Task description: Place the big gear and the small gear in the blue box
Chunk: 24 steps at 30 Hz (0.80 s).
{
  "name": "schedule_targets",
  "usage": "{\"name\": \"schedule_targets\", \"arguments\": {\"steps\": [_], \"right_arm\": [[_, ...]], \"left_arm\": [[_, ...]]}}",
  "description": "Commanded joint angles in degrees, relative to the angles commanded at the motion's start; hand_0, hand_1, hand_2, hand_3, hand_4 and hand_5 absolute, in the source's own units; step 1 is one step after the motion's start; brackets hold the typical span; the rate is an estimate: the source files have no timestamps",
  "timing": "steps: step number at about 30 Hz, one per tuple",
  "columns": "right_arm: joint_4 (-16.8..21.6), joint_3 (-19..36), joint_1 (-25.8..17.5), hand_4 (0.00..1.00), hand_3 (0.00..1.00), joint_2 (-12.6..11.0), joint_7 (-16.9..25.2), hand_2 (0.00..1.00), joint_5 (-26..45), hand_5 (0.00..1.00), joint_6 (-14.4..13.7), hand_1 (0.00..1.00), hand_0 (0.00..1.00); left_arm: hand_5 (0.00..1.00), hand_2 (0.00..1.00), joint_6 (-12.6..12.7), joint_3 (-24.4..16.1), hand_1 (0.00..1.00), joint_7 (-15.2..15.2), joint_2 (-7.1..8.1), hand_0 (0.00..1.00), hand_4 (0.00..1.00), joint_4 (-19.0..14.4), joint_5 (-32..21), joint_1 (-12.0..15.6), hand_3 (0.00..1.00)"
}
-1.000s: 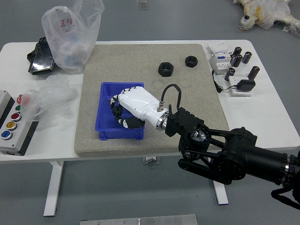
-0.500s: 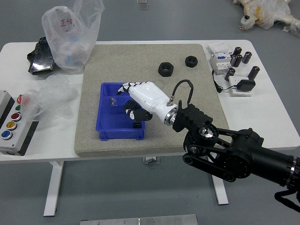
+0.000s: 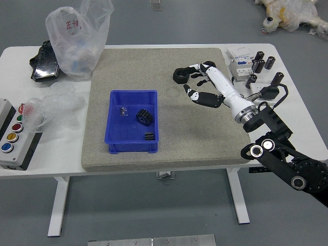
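Two ridged black gears lie inside the open blue plastic box.
The larger gear sits right of the box's middle, tilted; the smaller one is nearer its front right corner, long axis running left to right. One small silvery piece lies in its back left part. Two thick black rings are on the grey mat behind and right of the box; the black-and-white right hand reaches over them, fingers loosely extended, grasping nothing. Red characters mark one clear plastic bag behind and left of the box, too small to read surely.
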Motion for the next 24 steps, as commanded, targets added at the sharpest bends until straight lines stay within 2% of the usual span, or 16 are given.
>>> {"name": "schedule_targets", "arguments": {"steps": [4, 11, 12, 18, 24], "right_arm": [[1.8, 5.44, -4.03, 0.783, 0.715, -1.25, 3.58, 0.722, 7.88, 0.367, 1.31, 0.673, 0.531], [4.65, 13.66, -10.85, 0.796, 0.708, -2.4, 5.82, 0.715, 16.28, 0.381, 1.84, 0.667, 0.528], [4.66, 14.71, -11.59, 0.818, 0.706, -2.52, 5.95, 0.713, 16.86, 0.413, 1.89, 0.665, 0.53], [5.07, 20.73, -13.55, 0.823, 0.703, -2.75, 6.4, 0.709, 17.76, 0.423, 1.95, 0.664, 0.532], [5.77, 23.27, -13.54, 0.827, 0.71, -2.44, 6.43, 0.71, 16.73, 0.42, 1.88, 0.662, 0.534]], "left_arm": [[0.401, 0.561, 0.3, 0.92, 0.593, -0.7, 0.01, 0.666, 0.742, 0.21, -0.82, -0.25, 0.663], [0.401, 0.561, 0.67, 2.61, 0.594, -1.63, 0.08, 0.665, 0.742, 0.4, -2.41, -0.89, 0.662], [0.399, 0.561, 0.66, 2.62, 0.593, -1.64, 0.1, 0.665, 0.741, 0.41, -2.41, -0.94, 0.661], [0.399, 0.561, 0.67, 2.82, 0.593, -1.67, 0.42, 0.666, 0.741, 0.4, -2.74, -1.27, 0.661], [0.398, 0.561, 0.85, 4.14, 0.594, -2.1, 0.82, 0.665, 0.742, 0.35, -4.21, -1.94, 0.66]]}}
